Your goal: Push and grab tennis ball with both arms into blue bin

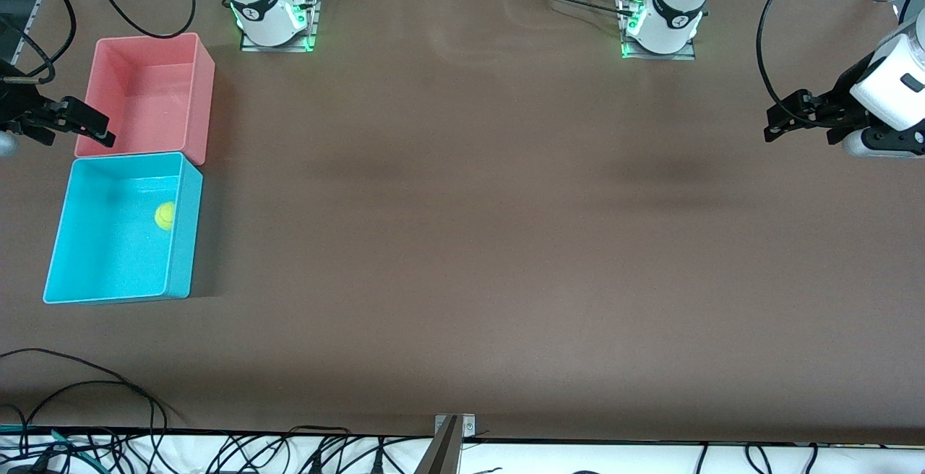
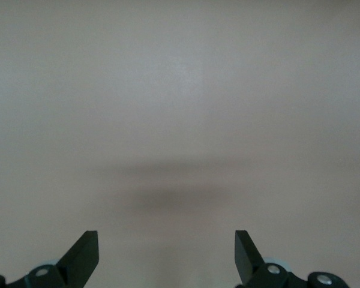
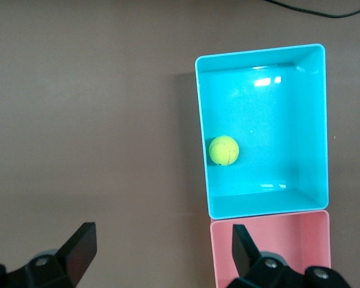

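Note:
The tennis ball [image 1: 165, 215] lies inside the blue bin [image 1: 185, 232], close to the wall that faces the table's middle. It also shows in the right wrist view [image 3: 223, 150], on the floor of the blue bin [image 3: 258, 53]. My right gripper [image 1: 101, 131] is open and empty, up in the air by the inner edge of the pink bin; in its wrist view [image 3: 162, 235] the jaws stand wide apart. My left gripper [image 1: 777, 121] is open and empty, over bare table at the left arm's end; its wrist view [image 2: 167, 241] shows only table.
An empty pink bin [image 1: 204, 98] stands against the blue bin, farther from the front camera; it shows in the right wrist view [image 3: 276, 240] too. Cables lie along the table's near edge [image 1: 87, 387]. The brown table [image 1: 470, 243] stretches wide between the arms.

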Action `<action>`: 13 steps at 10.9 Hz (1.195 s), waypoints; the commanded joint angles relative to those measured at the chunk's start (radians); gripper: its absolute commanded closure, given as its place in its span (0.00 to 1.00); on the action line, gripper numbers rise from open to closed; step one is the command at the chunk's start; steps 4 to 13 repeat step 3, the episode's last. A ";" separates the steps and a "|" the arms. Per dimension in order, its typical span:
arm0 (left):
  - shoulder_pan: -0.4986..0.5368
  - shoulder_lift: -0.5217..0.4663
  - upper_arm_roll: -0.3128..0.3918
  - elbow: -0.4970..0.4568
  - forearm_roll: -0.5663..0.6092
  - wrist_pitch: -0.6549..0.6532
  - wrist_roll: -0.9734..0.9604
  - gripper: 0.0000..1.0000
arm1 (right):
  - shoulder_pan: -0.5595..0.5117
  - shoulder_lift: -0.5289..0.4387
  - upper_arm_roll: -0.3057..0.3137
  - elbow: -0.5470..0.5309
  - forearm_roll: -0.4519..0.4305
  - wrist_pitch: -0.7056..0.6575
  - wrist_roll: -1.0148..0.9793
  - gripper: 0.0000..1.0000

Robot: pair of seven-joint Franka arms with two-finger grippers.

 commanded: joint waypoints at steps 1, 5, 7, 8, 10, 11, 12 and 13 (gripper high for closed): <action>0.007 0.007 -0.001 0.022 0.005 -0.026 0.027 0.00 | -0.002 -0.005 0.006 0.008 -0.006 -0.015 -0.005 0.00; 0.005 0.008 -0.001 0.022 0.005 -0.026 0.026 0.00 | -0.002 -0.004 0.006 0.008 -0.006 -0.013 -0.005 0.00; 0.005 0.008 -0.001 0.022 0.005 -0.026 0.026 0.00 | -0.002 -0.004 0.006 0.008 -0.006 -0.013 -0.005 0.00; 0.005 0.008 -0.001 0.022 0.005 -0.026 0.026 0.00 | -0.002 -0.004 0.006 0.008 -0.006 -0.013 -0.005 0.00; 0.005 0.008 -0.001 0.022 0.005 -0.026 0.026 0.00 | -0.002 -0.004 0.006 0.008 -0.006 -0.013 -0.005 0.00; 0.005 0.008 -0.001 0.022 0.005 -0.026 0.026 0.00 | -0.002 -0.004 0.006 0.008 -0.006 -0.013 -0.005 0.00; 0.005 0.008 -0.001 0.022 0.005 -0.026 0.026 0.00 | -0.002 -0.004 0.006 0.008 -0.006 -0.013 -0.005 0.00; 0.005 0.008 -0.001 0.022 0.005 -0.026 0.026 0.00 | -0.002 -0.004 0.006 0.008 -0.006 -0.013 -0.005 0.00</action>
